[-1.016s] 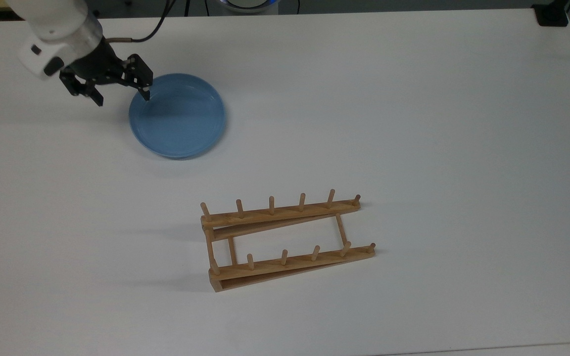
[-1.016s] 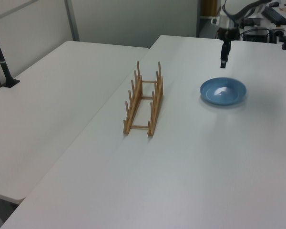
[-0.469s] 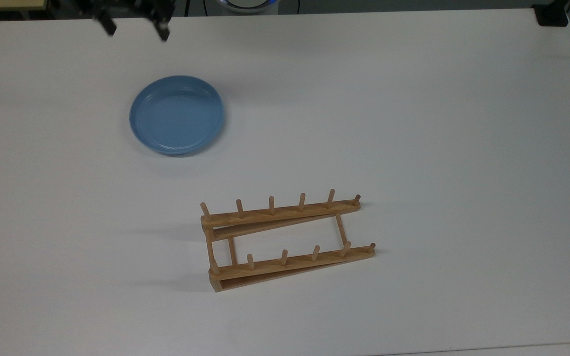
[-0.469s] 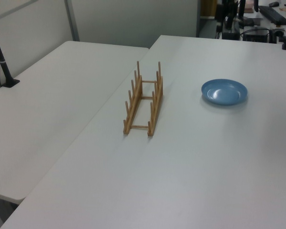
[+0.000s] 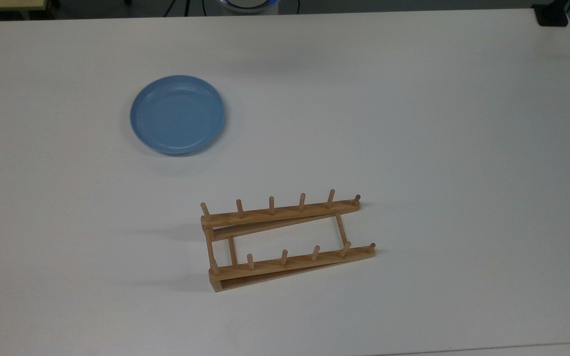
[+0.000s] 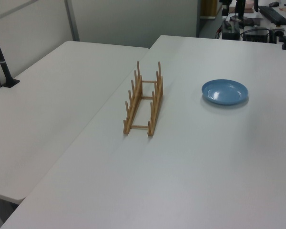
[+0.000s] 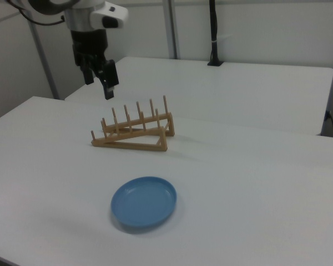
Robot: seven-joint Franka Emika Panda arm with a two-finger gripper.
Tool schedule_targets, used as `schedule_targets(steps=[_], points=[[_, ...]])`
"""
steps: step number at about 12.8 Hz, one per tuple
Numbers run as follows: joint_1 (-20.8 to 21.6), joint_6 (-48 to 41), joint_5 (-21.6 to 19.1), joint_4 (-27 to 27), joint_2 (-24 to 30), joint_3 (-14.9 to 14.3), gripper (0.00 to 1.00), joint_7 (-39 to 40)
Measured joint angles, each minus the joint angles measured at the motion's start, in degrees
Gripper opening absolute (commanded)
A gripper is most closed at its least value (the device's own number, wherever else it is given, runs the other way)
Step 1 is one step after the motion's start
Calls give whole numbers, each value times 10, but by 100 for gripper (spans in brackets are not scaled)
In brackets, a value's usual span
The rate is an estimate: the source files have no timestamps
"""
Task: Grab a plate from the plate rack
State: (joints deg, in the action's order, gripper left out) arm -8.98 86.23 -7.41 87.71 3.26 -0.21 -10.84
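Lying flat on the white table (image 5: 413, 123), the plate (image 5: 177, 114) occupies the upper left of the top view, rim up, with nothing touching it. The plate rack (image 5: 285, 240) stands in the lower centre of the same view, well apart from the plate. Its two rails run roughly left to right, and no slot between the pegs holds anything.

Left view: the plate rack (image 6: 144, 98) sits at centre frame with its pegs upright. The plate (image 6: 224, 91) rests to the right of centre, flat on the table (image 6: 190, 171) and clear of the rack. A second table surface (image 6: 47, 105) fills the left half of the frame.

Right view: the plate (image 7: 144, 201) lies in the lower centre, the plate rack (image 7: 133, 133) behind it at mid frame, with bare table between them. The gripper (image 7: 98, 79) hangs in the upper left of the frame, above table level and off to the left of the rack. Its two fingers are spread apart and carry nothing.

Status, as a judgement: the plate is out of the rack and set down on the table, so the removal appears complete. The arm stands away from both objects. No step appears to be outstanding, unless the procedure calls for the arm to move to a rest position.
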Motion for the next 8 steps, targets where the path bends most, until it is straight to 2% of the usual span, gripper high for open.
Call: schedule_targets(steps=[3,5,8], points=[[54,49,41,4,-4,-26,100,-15],[65,99,65,14,-12,-29,100,-3],[66,120,74,24,-18,-30,100,53]])
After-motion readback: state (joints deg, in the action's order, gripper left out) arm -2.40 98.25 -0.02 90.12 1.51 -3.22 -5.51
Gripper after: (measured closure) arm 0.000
